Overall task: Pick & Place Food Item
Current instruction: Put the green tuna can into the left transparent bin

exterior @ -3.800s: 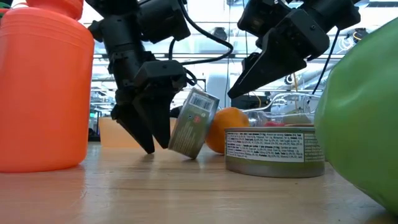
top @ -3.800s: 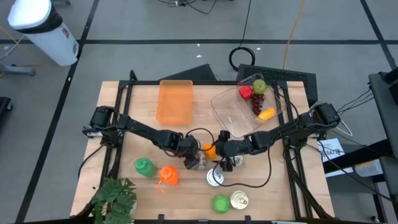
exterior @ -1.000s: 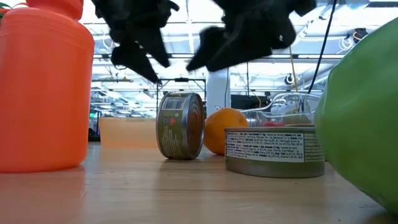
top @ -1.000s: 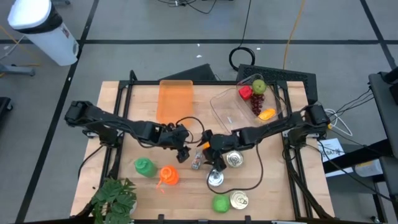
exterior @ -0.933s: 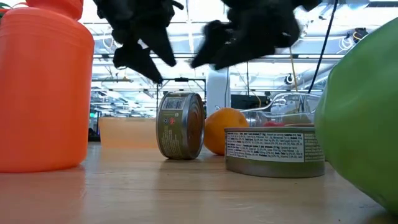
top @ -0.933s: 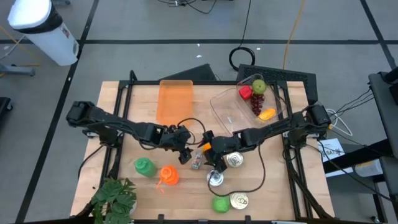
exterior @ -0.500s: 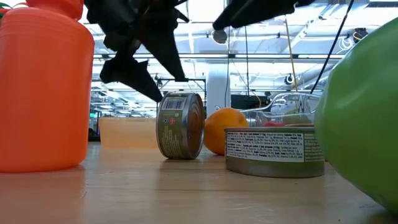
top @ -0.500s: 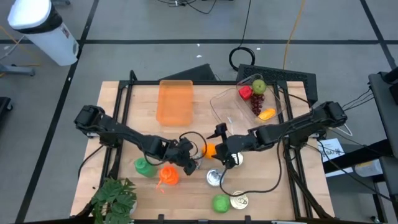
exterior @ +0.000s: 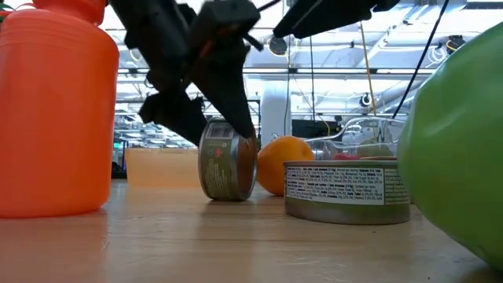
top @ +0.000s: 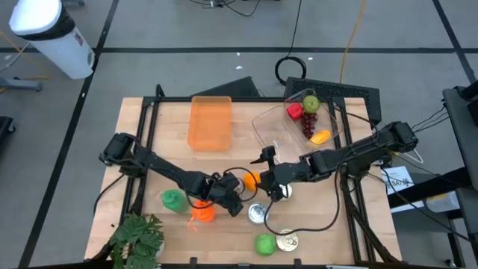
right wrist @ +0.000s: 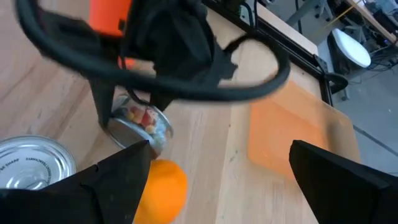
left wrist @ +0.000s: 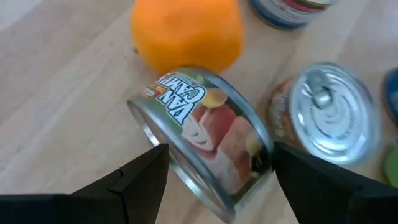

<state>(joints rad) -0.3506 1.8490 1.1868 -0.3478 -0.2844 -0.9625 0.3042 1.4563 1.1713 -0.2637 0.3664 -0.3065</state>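
A small food can point(left wrist: 205, 137) stands on its edge on the wooden table, its label showing sausage pieces; the low view shows the can point(exterior: 228, 169) beside an orange point(exterior: 284, 163). My left gripper point(left wrist: 219, 149) is open and low over the can, one finger on each side of it, near the table's middle point(top: 229, 200). My right gripper point(right wrist: 219, 146) is open and raised above the orange point(top: 251, 180), clear of everything. My left gripper comes down at a slant from the table's left, its fingers standing on either side of the can's round wall. One fingertip point(left wrist: 277, 155) lies close against the can's rim point(left wrist: 264, 149); whether it touches I cannot tell. The can rests on the table.
A flat silver can point(top: 258, 214) lies just right of the left gripper, and two more cans point(top: 282, 191) point(top: 287, 240) are nearby. A green ball point(top: 264, 243), an orange bottle point(top: 200, 211), a green item point(top: 173, 199), an orange tray point(top: 210, 122) and a clear fruit container point(top: 287, 134) stand around.
My left gripper has moved toward the table's near edge and risen a little, its fingers straddling the can. My right gripper has risen. The can has shifted a little and turned from its tilt.
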